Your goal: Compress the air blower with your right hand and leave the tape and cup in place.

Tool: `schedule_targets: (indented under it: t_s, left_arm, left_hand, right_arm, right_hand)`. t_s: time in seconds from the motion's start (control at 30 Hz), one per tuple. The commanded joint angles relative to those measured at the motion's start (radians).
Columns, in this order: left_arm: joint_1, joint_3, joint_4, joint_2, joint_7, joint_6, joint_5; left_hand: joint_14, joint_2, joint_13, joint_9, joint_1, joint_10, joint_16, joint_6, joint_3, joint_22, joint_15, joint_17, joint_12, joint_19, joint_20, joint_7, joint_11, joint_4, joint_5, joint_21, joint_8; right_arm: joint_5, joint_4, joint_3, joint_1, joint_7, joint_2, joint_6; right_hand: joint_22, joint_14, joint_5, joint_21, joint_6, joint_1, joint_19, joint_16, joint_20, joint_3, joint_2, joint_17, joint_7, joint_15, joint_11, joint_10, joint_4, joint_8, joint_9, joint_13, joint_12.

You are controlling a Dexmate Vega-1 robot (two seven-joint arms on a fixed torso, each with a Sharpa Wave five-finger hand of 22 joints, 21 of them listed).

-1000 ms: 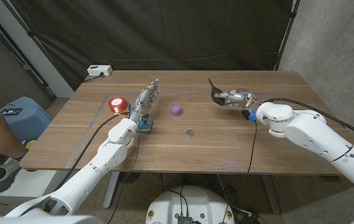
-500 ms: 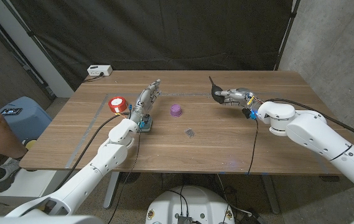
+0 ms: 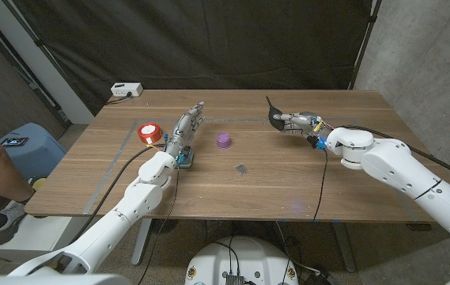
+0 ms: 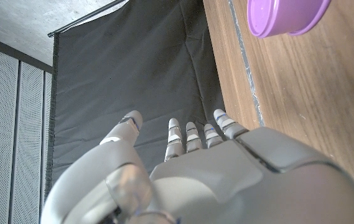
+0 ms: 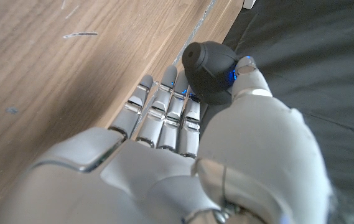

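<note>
Right wrist view: right hand [image 5: 183, 155] seemingly gripping air blower [image 5: 209, 71].

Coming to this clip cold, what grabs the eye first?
The right robot hand at the table's far right, gripping the black air blower, nozzle pointing away. Next, the red tape roll and purple cup on either side of the open left robot hand.

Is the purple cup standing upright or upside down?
Cannot tell: the purple cup stands on the table, but neither view shows an opening.
</note>
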Motion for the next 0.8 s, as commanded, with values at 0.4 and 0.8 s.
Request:
schedule_targets:
  t_s: [0.4,0.8]
  left_arm:
    - [0.004,0.001,-0.001,-0.005,0.008,0.006,-0.004]
    - [-0.001,0.007,0.004,-0.012,0.007,0.011,-0.004]
  left_hand:
    - [0.008,0.003,0.006,0.002,0.014,0.004,0.002,0.015,0.003,0.004,0.000,0.003,0.003,0.003,0.003,0.004,0.001,0.004,0.005,0.002,0.002]
    - [0.008,0.003,0.006,0.003,0.015,0.004,0.001,0.016,0.003,0.004,0.000,0.003,0.002,0.003,0.003,0.003,0.001,0.004,0.006,0.002,0.001]
  right_arm:
    - [0.058,0.097,-0.016,0.040,0.072,0.034,0.044]
    - [0.110,0.143,-0.003,0.038,0.102,0.049,0.061]
  right_hand:
    - [0.003,-0.010,-0.007,-0.004,-0.003,-0.014,-0.004,-0.004,0.004,-0.007,0.004,0.010,0.008,-0.028,0.005,-0.007,0.005,-0.003,0.003,0.003,0.002]
    - [0.003,-0.008,-0.009,-0.003,-0.004,-0.015,-0.004,-0.004,0.006,-0.009,0.005,0.013,0.010,-0.025,0.007,-0.008,0.004,-0.004,0.003,0.004,0.002]
